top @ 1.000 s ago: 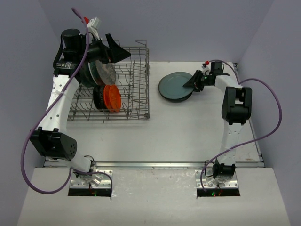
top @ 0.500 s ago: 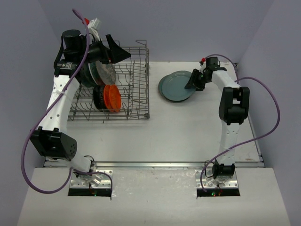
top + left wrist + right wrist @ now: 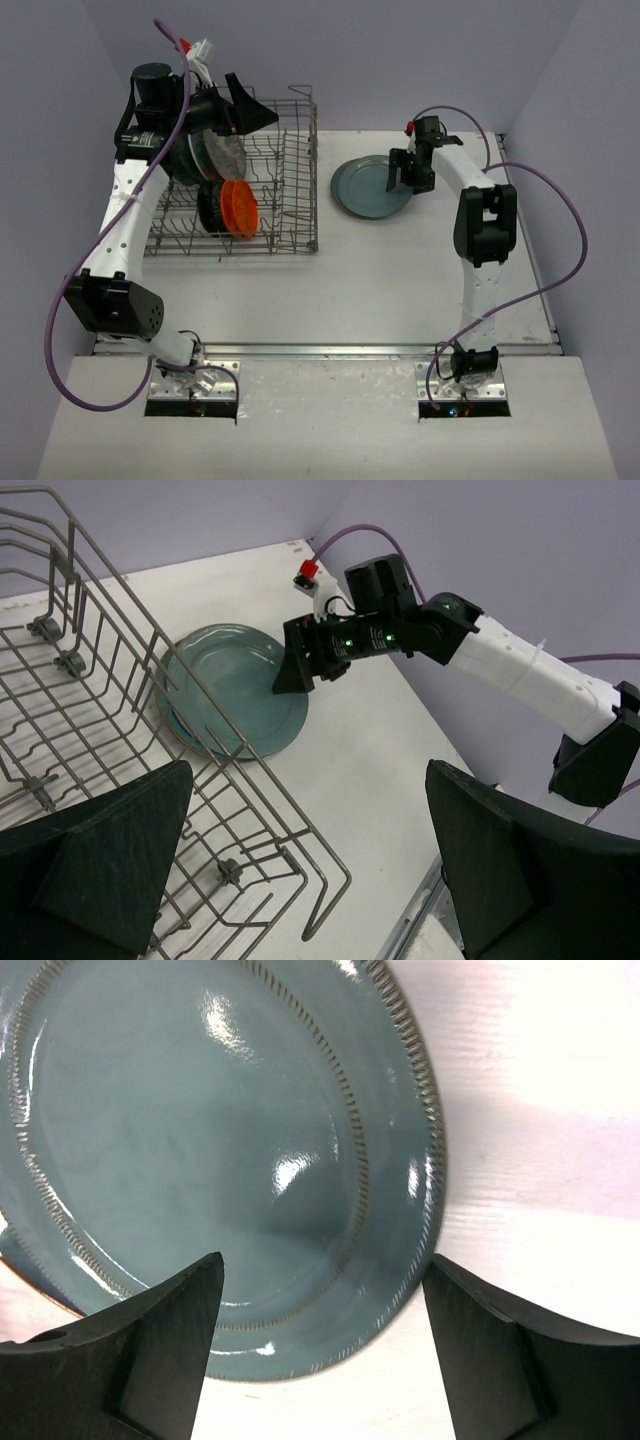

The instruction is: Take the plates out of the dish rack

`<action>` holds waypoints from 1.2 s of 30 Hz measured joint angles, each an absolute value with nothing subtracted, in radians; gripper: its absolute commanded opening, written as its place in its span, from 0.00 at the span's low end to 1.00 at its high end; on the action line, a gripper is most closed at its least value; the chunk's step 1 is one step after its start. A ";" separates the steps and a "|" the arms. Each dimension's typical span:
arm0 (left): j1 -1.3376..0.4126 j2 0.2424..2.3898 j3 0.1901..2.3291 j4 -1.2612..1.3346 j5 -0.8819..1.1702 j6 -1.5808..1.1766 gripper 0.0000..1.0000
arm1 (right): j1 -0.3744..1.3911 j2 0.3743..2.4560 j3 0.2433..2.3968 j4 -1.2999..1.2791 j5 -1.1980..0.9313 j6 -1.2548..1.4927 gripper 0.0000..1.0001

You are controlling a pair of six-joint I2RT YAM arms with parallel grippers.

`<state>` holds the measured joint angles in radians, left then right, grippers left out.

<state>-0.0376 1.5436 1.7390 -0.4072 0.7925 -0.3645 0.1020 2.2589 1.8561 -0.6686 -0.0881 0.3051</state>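
Observation:
The dish rack (image 3: 285, 200) stands at the left and its wires fill the left of the left wrist view (image 3: 120, 720). In it stand a dark teal plate (image 3: 188, 160), a speckled plate (image 3: 226, 155), a small black plate (image 3: 211, 205) and an orange plate (image 3: 240, 207). A grey-blue plate (image 3: 365, 188) lies flat on the table right of the rack; it also shows in the wrist views (image 3: 230, 705) (image 3: 220, 1130), with a second rim under its edge. My right gripper (image 3: 405, 172) (image 3: 325, 1360) is open just above its right edge. My left gripper (image 3: 255, 110) (image 3: 310, 880) is open and empty above the rack's back.
The rack's raised right wall (image 3: 300, 150) stands between the racked plates and the plate on the table. Walls close the table at the back and sides. The table's metal front edge (image 3: 330, 350) runs in front of the arm bases.
My right gripper has turned, staying over the plate's right part. The plate has shifted slightly left. The left arm has not moved.

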 measured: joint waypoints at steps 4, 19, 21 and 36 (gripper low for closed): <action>-0.038 1.544 1.739 -0.408 0.792 -0.365 1.00 | 0.101 2.259 1.874 -0.667 -0.063 0.291 0.88; -0.038 1.556 1.739 -0.408 0.786 -0.365 1.00 | 0.102 2.294 1.916 -0.665 -0.110 0.287 0.89; -0.038 1.558 1.739 -0.408 0.785 -0.365 1.00 | 0.102 2.309 1.923 -0.664 -0.124 0.288 0.89; -0.035 1.558 1.742 -0.417 0.727 -0.356 1.00 | 0.102 2.338 1.927 -0.665 -0.205 0.299 0.95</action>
